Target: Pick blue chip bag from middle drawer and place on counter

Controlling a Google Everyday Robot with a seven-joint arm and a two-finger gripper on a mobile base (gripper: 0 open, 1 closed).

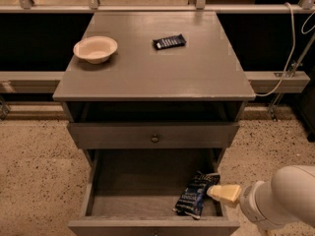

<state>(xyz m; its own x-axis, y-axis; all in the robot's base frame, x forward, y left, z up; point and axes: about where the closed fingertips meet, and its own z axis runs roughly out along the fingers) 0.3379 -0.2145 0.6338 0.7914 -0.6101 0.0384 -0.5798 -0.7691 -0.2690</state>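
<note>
— Where do we find the blue chip bag [193, 200]?
— It lies in the open middle drawer [128, 193], on the grey floor near the front right corner.
— And the gripper [220, 192]?
— It reaches in from the right, across the drawer's right wall. Its pale tip is at the bag's upper right edge and seems to touch it. We cannot tell whether it is open or closed.
— What do we see on the counter [147, 75]?
— A pale bowl [95, 48] sits at the rear left and a dark bar wrapper [169, 42] near the rear middle, well apart. The knobbed drawer [113, 135] above is closed.
</note>
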